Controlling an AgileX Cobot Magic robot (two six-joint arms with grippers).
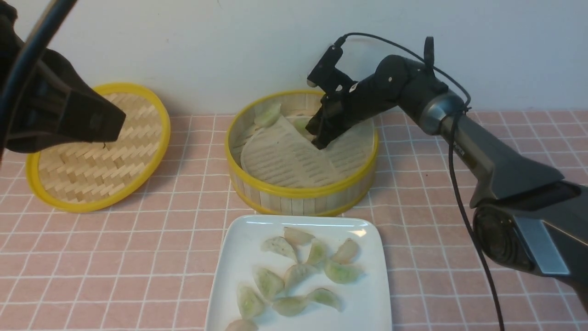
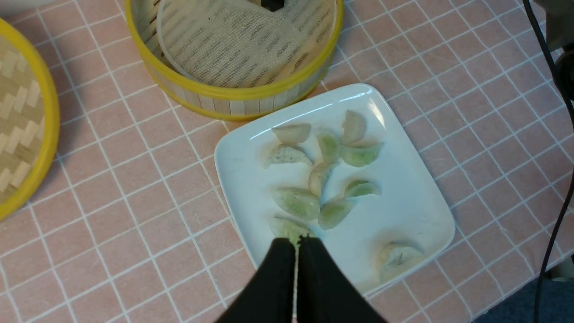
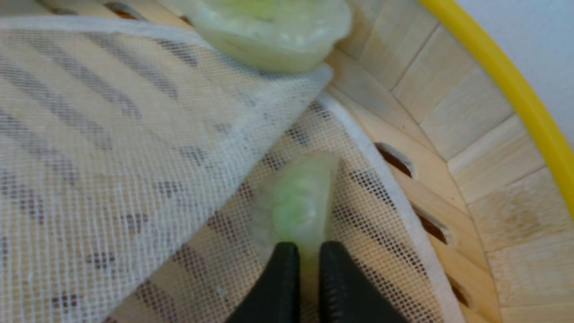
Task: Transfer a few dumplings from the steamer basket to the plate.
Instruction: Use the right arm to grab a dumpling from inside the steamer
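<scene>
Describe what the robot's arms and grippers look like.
The left arm looks black; the right arm is dark grey with a silvery joint ring, tiny unreadable white lettering and a thin black cable alongside. The left gripper and right gripper have black, tapering fingers.

Plate (image 1: pixel 239 239) w/ dumplings (image 1: pixel 298 273) sits in front of steamer basket (image 1: pixel 298 193); lid (image 1: pixel 92 156) leans against wall to basket's left.

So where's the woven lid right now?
In the front view, the woven lid leans against the wall at far left, beside the steamer basket.
</scene>
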